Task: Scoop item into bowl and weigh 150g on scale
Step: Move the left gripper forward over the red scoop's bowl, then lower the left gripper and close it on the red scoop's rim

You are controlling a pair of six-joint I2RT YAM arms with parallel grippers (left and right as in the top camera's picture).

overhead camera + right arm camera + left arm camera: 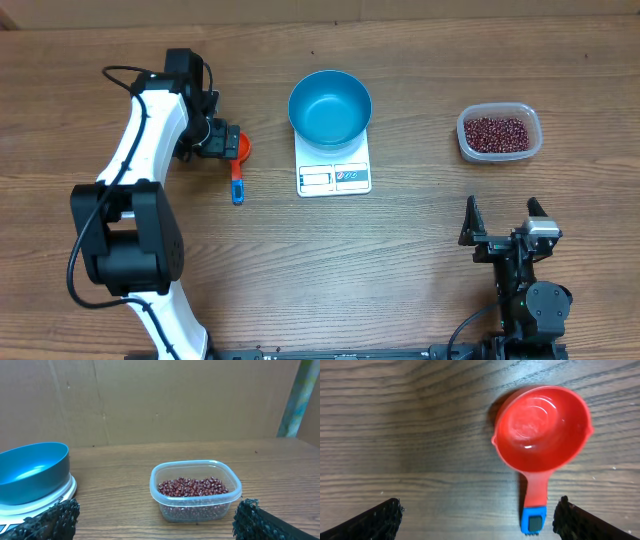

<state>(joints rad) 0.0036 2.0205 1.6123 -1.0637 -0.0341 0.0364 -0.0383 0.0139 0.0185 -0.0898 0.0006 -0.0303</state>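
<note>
Beans [497,133]: loose heap of small dark red-brown beans in the tub, upper right of the overhead view; the heap fills the tub floor and lies below the rim.
Tub [465,140]: clear plastic, rectangular with rounded corners; long axis runs left to right in the overhead view; stands well apart from the scale.
Bowl [330,107]: round, deep, bright blue, smooth and glossy; upright with the opening upward; upper centre of the overhead view, resting on the scale and overhanging its upper edge; no beans visible inside.
Scale [334,176]: flat white rectangle; long axis runs top to bottom of the overhead view; display and label panel on the edge toward the bottom of the frame.
Scoop [540,430]: round red cup, glossy plastic, opening upward, short red handle with a blue end; long axis runs top to bottom in the overhead view, cup toward the top, blue end toward the bottom; left of the scale.
Left gripper [477,515]: jaws spread wide, nothing held; positioned over the scoop, whose handle lies nearer the right-hand finger in the wrist view.
Right gripper [503,215]: jaws spread wide, nothing held; lower right of the overhead view, below the tub.
Table [400,260]: brown wood grain, flat, matte.
Cardboard wall [175,400]: plain brown panels behind the table.
</note>
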